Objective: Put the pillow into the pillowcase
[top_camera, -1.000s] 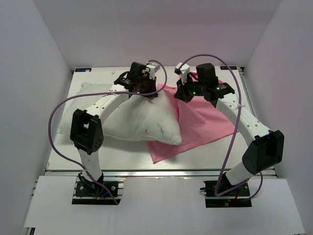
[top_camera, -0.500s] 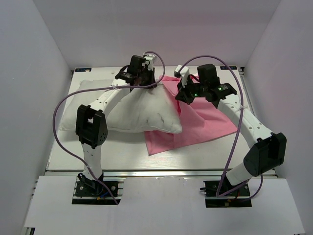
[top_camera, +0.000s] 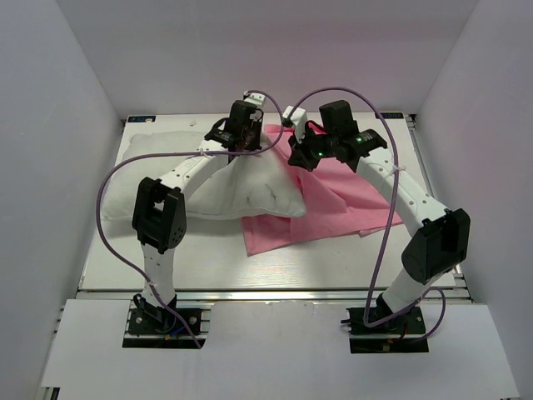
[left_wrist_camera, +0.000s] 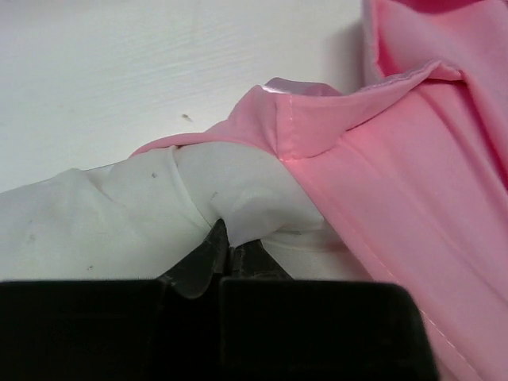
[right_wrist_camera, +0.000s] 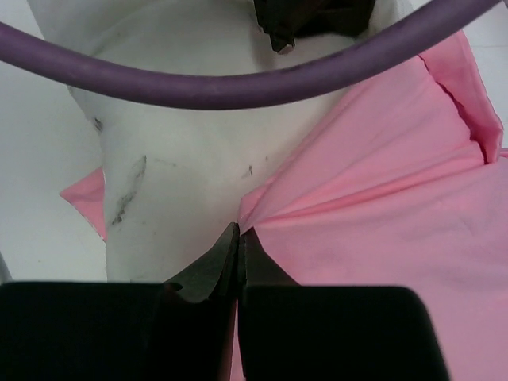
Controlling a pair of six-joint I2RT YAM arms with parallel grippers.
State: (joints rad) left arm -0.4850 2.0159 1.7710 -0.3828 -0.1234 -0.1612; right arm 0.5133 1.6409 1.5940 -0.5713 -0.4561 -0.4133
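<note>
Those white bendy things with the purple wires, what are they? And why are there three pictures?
They are two robot arms bolted to a table. The big picture comes from a camera up above. The other two come from little cameras on each arm's wrist, so you see its dark fingers up close. On the table lie a white pillow and a pink pillowcase. The left gripper pinches a bit of the pillow. The right gripper pinches the pillowcase right next to the pillow.

No legible text, labels, numbers anywhere.
</note>
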